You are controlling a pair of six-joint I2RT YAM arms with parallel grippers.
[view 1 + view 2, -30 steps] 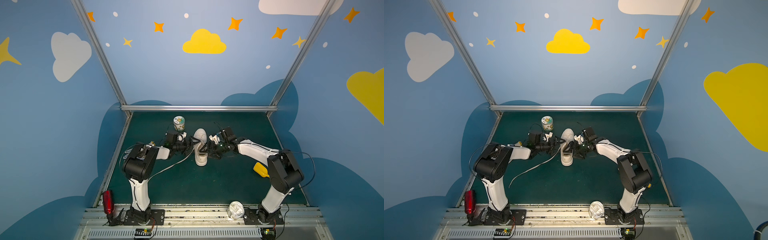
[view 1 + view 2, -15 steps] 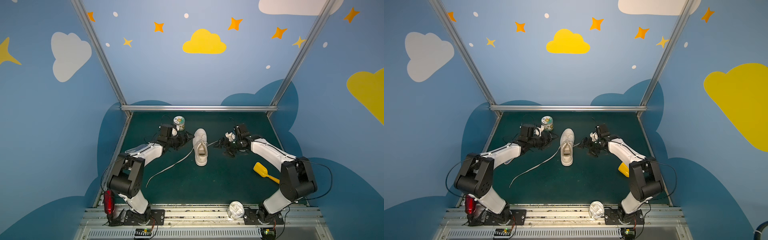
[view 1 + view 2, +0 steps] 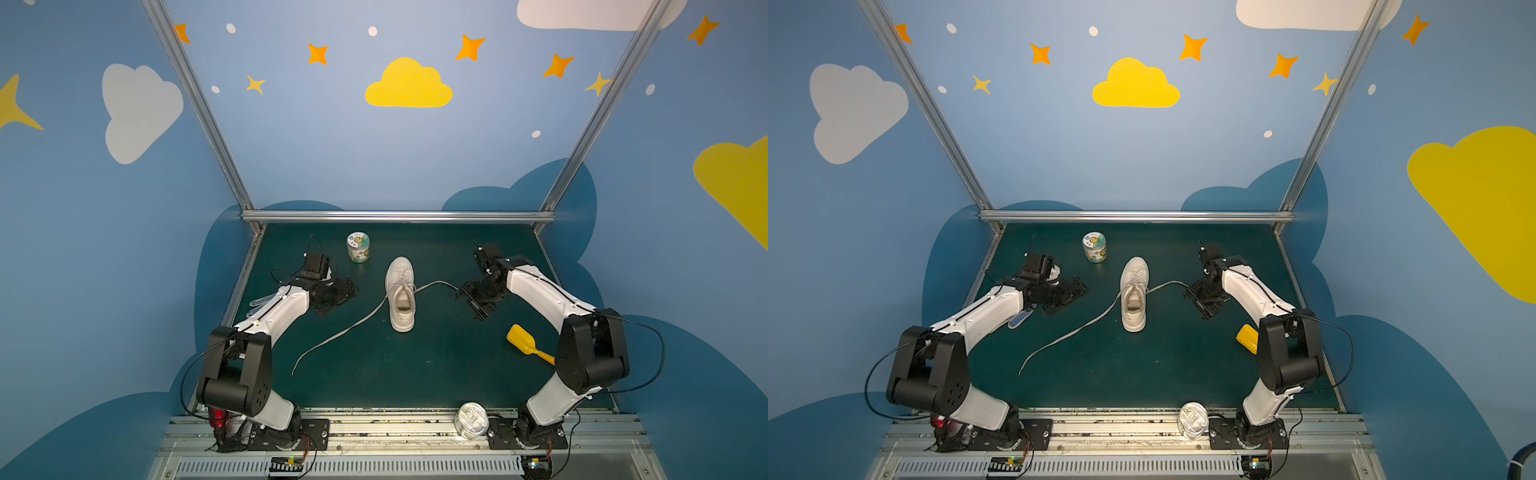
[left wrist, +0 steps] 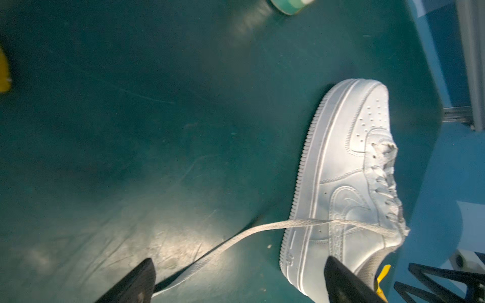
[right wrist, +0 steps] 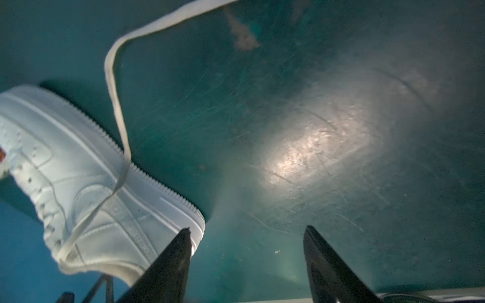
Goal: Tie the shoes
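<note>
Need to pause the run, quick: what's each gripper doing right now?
Left gripper: open, holding nothing.
Right gripper: open, holding nothing.

Left gripper [image 3: 341, 300] and right gripper [image 3: 468, 303] hang low either side of the sneaker [image 3: 401, 295], jaws spread, empty.

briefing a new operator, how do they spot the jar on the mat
On the green mat, look near the back rail. The jar stands upright left of the toe of the white sneaker. It is the mat's only round tub, lid printed.
</note>
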